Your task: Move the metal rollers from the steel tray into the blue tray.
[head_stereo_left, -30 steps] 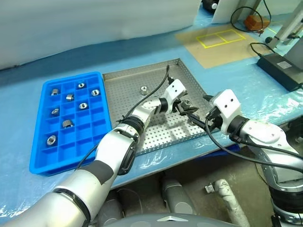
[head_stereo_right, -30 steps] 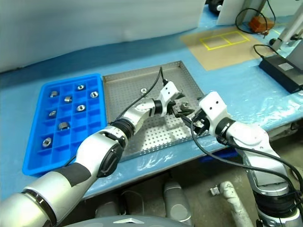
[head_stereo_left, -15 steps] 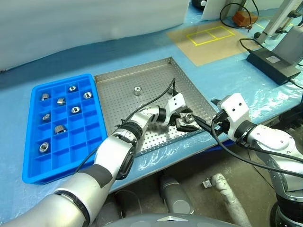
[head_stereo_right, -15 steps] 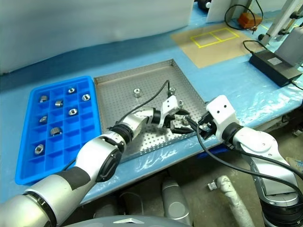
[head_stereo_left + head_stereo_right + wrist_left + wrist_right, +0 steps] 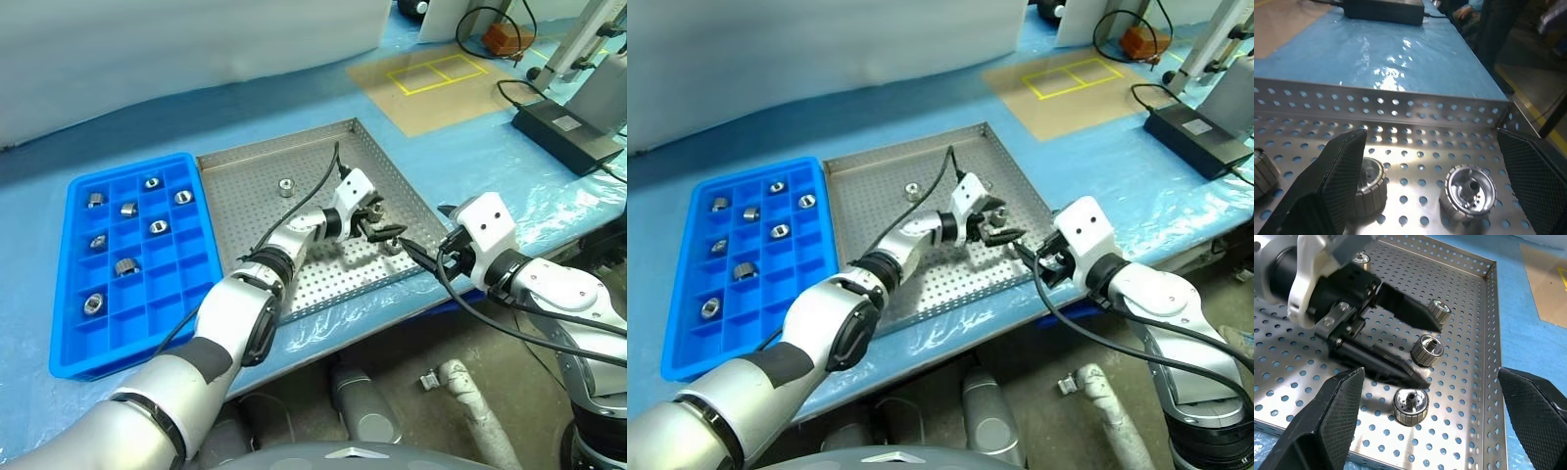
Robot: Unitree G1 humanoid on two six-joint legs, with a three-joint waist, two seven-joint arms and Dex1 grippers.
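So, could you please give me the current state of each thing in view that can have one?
left gripper: open, empty, level over the steel tray's near right corner, a roller between its fingers.
right gripper: open, empty, at the tray's near right edge.
steel tray: holds four loose metal rollers, three by the left gripper.
blue tray: eight rollers, one to a compartment; other compartments empty.

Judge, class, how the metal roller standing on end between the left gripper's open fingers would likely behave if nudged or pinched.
The metal roller looks solid, shiny metal, so probably rigid and heavy for its size. On end on the steel tray, it seems stable; tipped over, its round body would likely roll. Its ribbed side may help the left gripper hold it, though the polish could slip.
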